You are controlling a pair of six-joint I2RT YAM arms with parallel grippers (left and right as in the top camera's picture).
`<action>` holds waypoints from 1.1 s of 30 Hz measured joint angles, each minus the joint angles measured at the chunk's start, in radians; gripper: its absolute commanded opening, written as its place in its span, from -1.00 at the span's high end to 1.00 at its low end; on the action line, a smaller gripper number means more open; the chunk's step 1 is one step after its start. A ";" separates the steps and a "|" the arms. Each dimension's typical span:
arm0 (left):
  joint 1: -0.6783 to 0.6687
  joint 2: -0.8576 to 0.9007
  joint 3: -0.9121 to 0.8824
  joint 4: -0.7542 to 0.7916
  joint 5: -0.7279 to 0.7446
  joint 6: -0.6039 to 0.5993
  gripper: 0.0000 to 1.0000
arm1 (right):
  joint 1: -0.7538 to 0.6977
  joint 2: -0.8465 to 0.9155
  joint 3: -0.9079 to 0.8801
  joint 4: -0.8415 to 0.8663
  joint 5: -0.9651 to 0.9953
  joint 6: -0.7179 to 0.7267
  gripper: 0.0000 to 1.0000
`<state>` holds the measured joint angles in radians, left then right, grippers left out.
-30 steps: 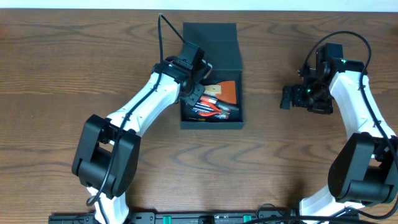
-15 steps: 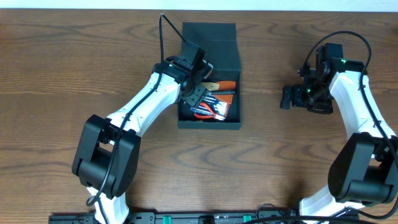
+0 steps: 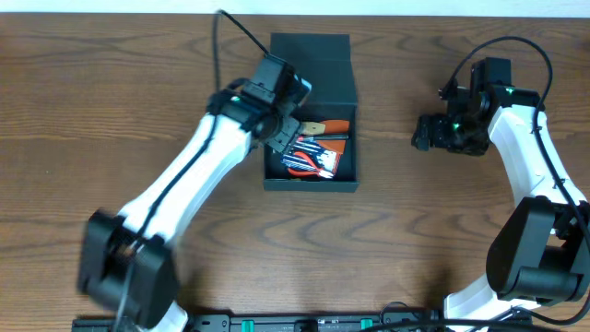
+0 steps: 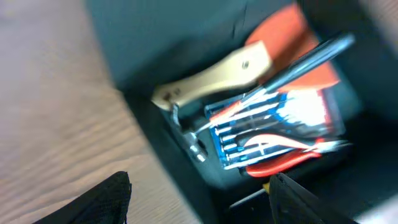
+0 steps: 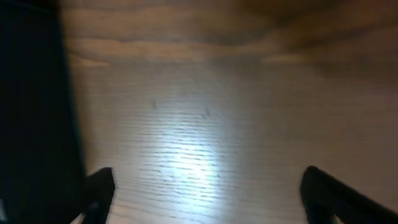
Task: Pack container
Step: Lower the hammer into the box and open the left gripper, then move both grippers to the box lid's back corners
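The container (image 3: 311, 183) is a dark box on the table, its flap lid (image 3: 313, 69) open toward the back. Inside lie an orange scraper with a wooden handle (image 4: 249, 65), a blue screwdriver set (image 4: 273, 124) and red pliers (image 4: 292, 158). My left gripper (image 3: 279, 138) is open and empty over the box's left wall; in the left wrist view (image 4: 199, 199) its fingers straddle that wall. My right gripper (image 3: 422, 134) is open and empty over bare table, right of the box; it also shows in the right wrist view (image 5: 205, 186).
The wooden table (image 3: 111, 111) extends left and in front of the box. A dark shape (image 5: 31, 106) fills the left edge of the right wrist view. The left arm's cable (image 3: 235, 28) loops near the box's back left corner.
The box slid a little left. My left arm rose, with the gripper still over the box's left wall. My right gripper moved slightly back.
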<state>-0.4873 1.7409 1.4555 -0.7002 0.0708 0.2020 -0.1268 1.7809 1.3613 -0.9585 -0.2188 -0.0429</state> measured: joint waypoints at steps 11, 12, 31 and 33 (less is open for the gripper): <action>0.179 -0.297 0.001 -0.006 0.150 -0.281 0.88 | 0.000 0.001 0.379 -0.101 -0.291 0.023 0.98; 0.222 -0.304 0.001 0.003 0.202 -0.320 0.89 | 0.000 0.001 0.413 -0.101 -0.338 0.037 0.98; 0.605 0.262 0.007 0.942 1.162 -1.025 0.89 | 0.000 0.237 0.462 0.291 -0.981 0.363 0.98; 0.605 0.331 0.007 1.092 1.204 -1.098 0.89 | 0.000 0.303 0.461 0.409 -1.016 0.408 0.98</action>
<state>0.1177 2.0720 1.4624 0.3920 1.2743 -0.8959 -0.1268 2.0834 1.8225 -0.5491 -1.2350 0.3653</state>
